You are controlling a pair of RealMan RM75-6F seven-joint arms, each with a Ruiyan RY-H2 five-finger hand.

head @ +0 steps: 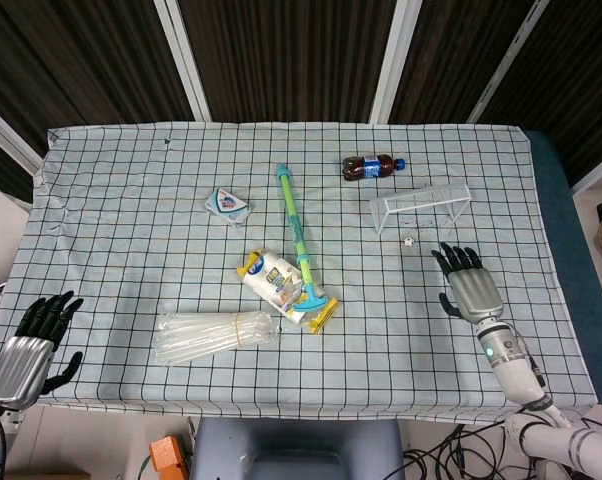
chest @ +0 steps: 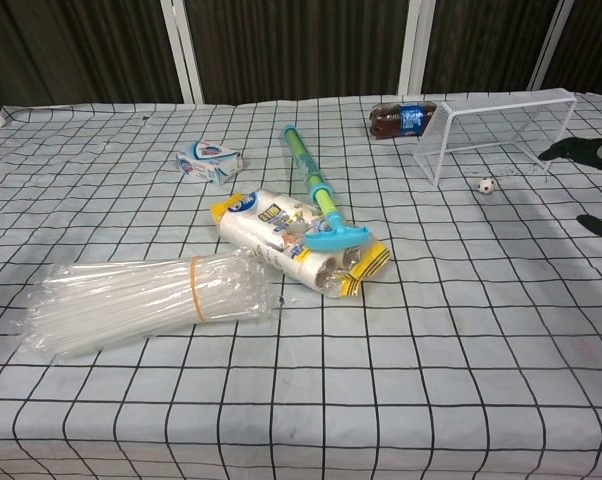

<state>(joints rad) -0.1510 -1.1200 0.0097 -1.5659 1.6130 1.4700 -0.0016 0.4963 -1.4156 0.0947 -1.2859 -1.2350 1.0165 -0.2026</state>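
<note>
One small ball (head: 409,240) lies free before the goal (head: 421,204); your right robot hand (head: 465,287), open and empty, could knock it wide.

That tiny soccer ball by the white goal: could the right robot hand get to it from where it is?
Probably yes. The small ball lies on open cloth just in front of the little goal, and the right robot hand hovers open close beside it. Nothing lies between them; only the goal frame behind the ball might crowd the fingers.
</note>
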